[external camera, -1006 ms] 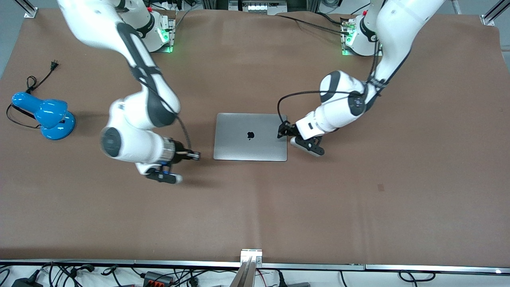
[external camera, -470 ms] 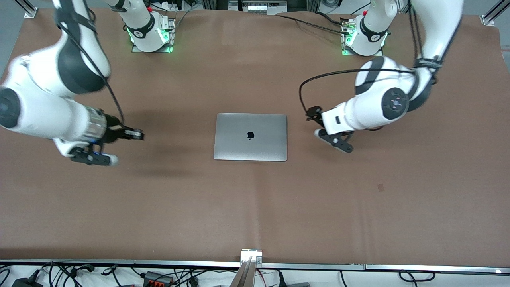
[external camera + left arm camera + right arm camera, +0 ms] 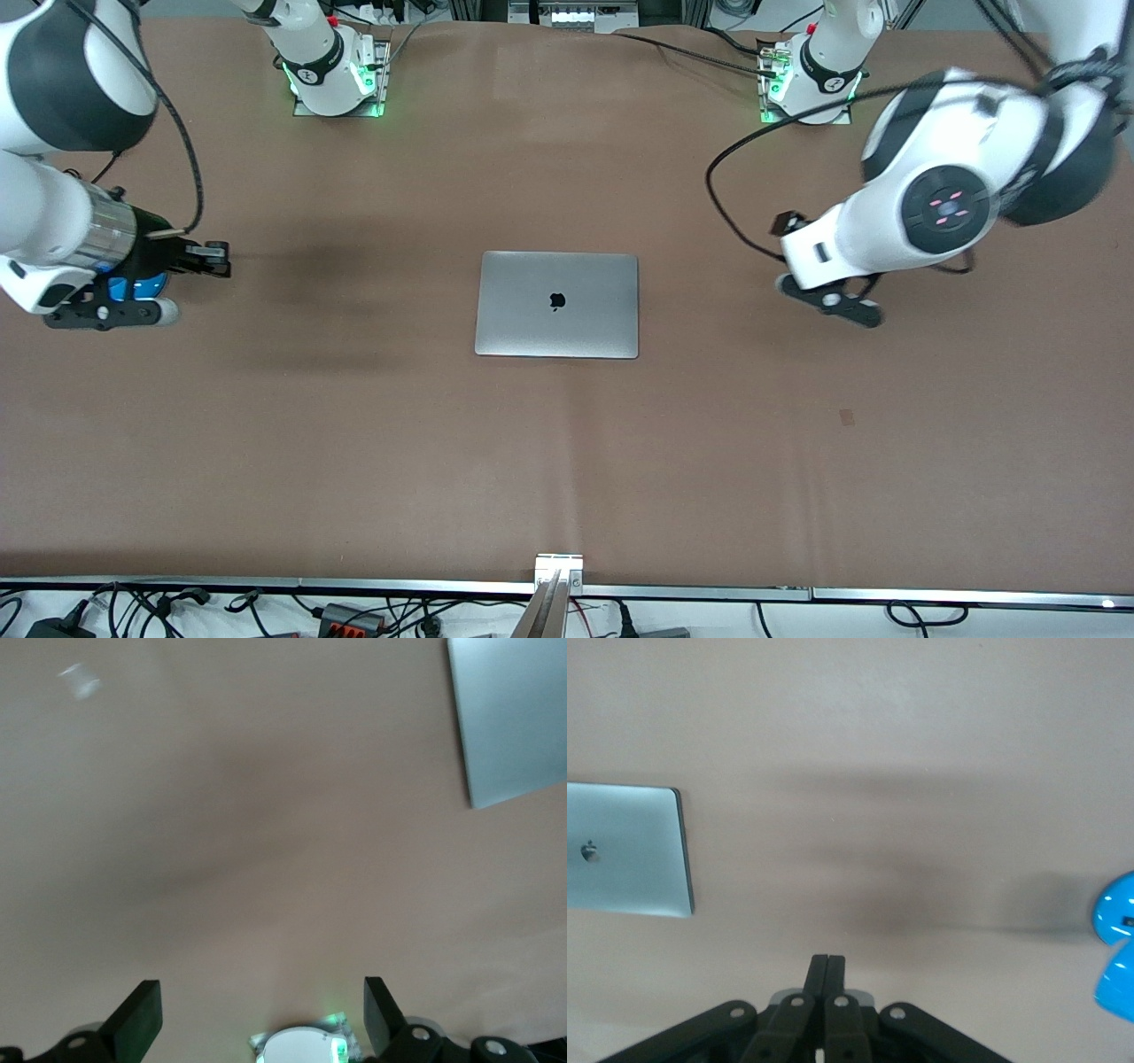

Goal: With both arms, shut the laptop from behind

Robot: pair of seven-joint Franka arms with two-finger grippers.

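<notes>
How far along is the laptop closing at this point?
Done: the laptop lies shut, lid flat with its logo up. In hand: nothing; the left gripper is open over bare table toward the left arm's end, and the right gripper, shut and empty, is near the blue lamp. Left: nothing on the laptop itself.

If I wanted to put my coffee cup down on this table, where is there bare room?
The widest bare stretch is the brown table between the closed laptop and the front camera's edge. It is busier at the two ends: the right gripper, shut, hangs over the blue lamp, and the open left gripper hangs toward the left arm's end.
</notes>
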